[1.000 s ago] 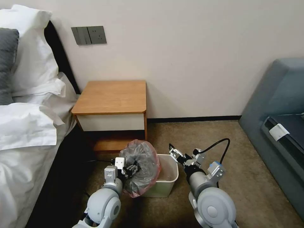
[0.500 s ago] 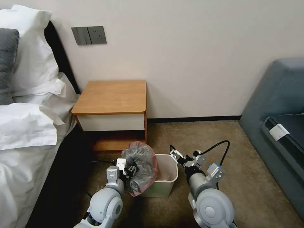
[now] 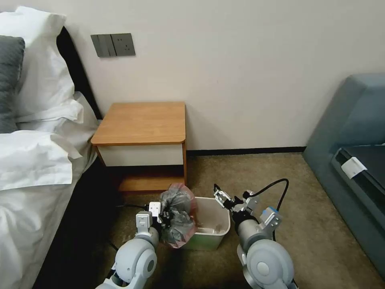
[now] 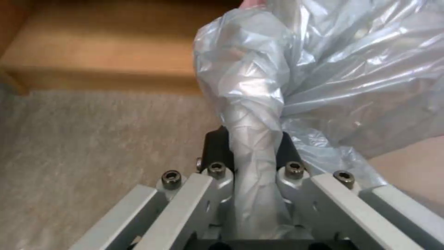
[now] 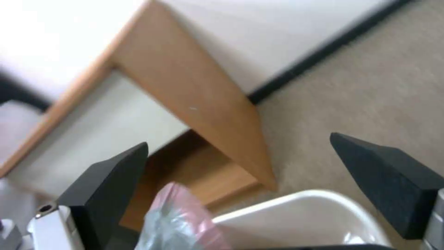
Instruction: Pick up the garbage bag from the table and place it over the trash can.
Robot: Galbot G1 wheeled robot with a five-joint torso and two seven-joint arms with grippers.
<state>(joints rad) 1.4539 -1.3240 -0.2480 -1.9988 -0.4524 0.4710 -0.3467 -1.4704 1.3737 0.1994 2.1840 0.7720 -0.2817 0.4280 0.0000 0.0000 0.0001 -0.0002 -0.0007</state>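
My left gripper's point(image 4: 252, 146) fingers point(image 4: 217, 146) are clamped on a twisted neck of the garbage bag point(image 3: 177, 214), whose crumpled grey film with its pinkish rim bunches over the left edge of the trash can point(image 3: 212, 235). My right gripper point(image 3: 219, 195) hangs with its fingers point(image 5: 111, 177) spread wide over the bin's right rim, holding nothing. The table point(image 3: 140, 124) stands just behind, against the wall.

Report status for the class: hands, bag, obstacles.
Left hand shut on garbage bag, bunched at trash can left rim. Right hand open over right rim. Nothing blocking.
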